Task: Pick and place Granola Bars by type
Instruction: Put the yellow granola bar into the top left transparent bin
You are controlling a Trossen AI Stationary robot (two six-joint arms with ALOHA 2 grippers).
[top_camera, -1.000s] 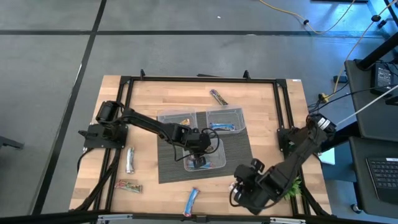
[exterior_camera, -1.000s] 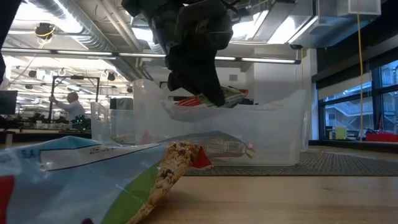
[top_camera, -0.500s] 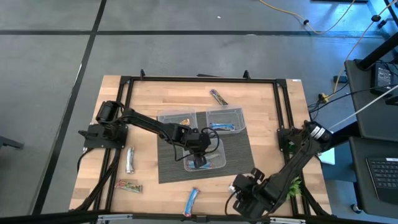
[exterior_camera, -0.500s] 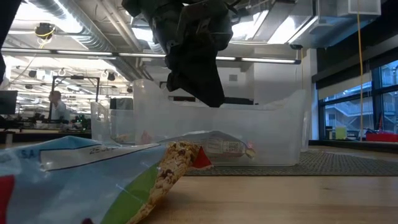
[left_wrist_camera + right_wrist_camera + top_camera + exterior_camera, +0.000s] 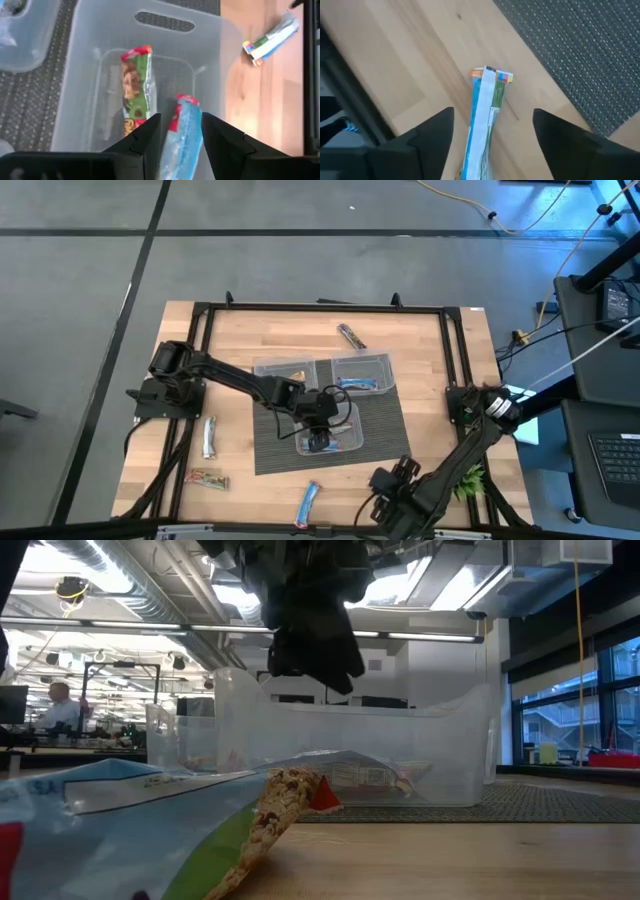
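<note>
My left gripper (image 5: 320, 417) hangs open and empty above the near clear tub (image 5: 352, 442) on the grey mat. In that tub lie a green-red bar (image 5: 135, 87) and a blue bar with a red end (image 5: 184, 131), flat on its floor. My right gripper (image 5: 385, 492) is open and low near the table's front edge. Its fingers stand on either side of a blue-white bar (image 5: 485, 115) without touching it. That bar lies flat on the wood (image 5: 308, 504) and another blue bar, with a red end, fills the low view's foreground (image 5: 150, 810).
Two more clear tubs stand behind, one with a brown bar (image 5: 296, 374) and one with a blue bar (image 5: 362, 384). Loose bars lie on the wood: silver (image 5: 209, 437), green-red (image 5: 207, 478) and dark (image 5: 350, 335). A small green plant (image 5: 470, 480) stands at the front right.
My left gripper has let go of the bar it held above the near tub. The bar has dropped into the tub, and the gripper has risen a little. My right gripper has moved toward the table's near edge and toward the blue-white bar.
</note>
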